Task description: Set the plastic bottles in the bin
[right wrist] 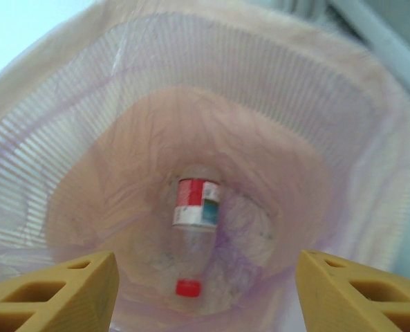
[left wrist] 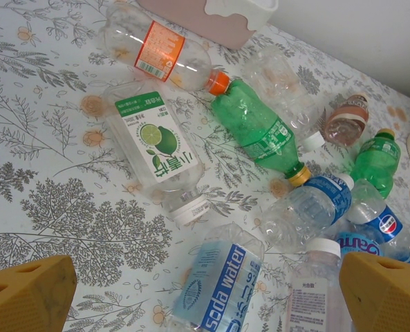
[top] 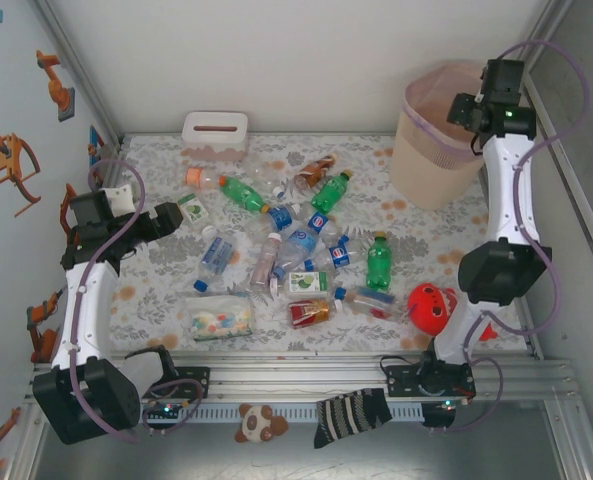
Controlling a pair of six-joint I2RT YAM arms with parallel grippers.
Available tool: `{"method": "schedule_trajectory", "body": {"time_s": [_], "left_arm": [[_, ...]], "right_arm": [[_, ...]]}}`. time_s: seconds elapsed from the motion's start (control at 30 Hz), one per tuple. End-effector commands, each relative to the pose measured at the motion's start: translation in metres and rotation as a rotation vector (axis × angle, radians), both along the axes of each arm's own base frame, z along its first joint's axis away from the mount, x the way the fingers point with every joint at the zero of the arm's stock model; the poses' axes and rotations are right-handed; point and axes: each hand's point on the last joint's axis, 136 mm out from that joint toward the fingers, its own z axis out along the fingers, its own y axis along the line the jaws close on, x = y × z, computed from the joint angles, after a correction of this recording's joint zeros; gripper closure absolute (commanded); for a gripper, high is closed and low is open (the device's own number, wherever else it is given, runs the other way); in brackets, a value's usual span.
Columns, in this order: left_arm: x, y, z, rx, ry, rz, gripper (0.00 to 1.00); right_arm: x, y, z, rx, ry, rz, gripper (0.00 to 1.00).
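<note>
My right gripper [right wrist: 205,290] hangs open over the mouth of the beige-pink bin [top: 431,150], whose rim [right wrist: 45,90] surrounds the right wrist view. On the bagged bottom lies a clear bottle [right wrist: 196,207] with a red and white label and a red cap. My left gripper [left wrist: 205,294] is open well above the table, with a blue "soda water" bottle [left wrist: 222,283] lying in view between its fingers, untouched. Beyond it lie a lime-label bottle [left wrist: 156,142], an orange-label bottle [left wrist: 160,52] and a green bottle [left wrist: 256,128]. Several more plastic bottles [top: 296,240] are scattered mid-table.
A white tissue box [top: 215,133] stands at the back left. A red rounded toy [top: 431,305] lies by the right arm, and a clear packet of coloured pieces [top: 218,320] sits front left. A plush bear [top: 261,422] and a striped sock [top: 351,415] lie below the near rail.
</note>
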Motion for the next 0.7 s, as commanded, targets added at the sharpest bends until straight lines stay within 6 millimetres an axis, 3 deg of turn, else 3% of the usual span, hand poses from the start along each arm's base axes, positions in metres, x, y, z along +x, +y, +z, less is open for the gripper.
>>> {"method": "schedule_trajectory", "body": {"time_s": [0.0,0.23,0.43,0.67], "left_arm": [[0.000,-0.001,0.003,-0.017,-0.010,-0.002,0.03],[0.000,-0.001,0.003,-0.018,-0.009,-0.002,0.03],[0.000,0.000,0.004,-0.016,-0.014,0.000,0.03],[0.000,-0.001,0.004,-0.019,-0.014,-0.002,0.03]], "right_arm": [[-0.025,-0.028,0.025,-0.090,-0.032,-0.126,0.32],[-0.029,-0.050,0.035,-0.088,-0.088,-0.289,0.29],[-0.030,-0.042,0.029,0.042,-0.117,-0.339,0.34],[-0.047,-0.040,0.013,0.161,-0.160,-0.505,0.35]]}}
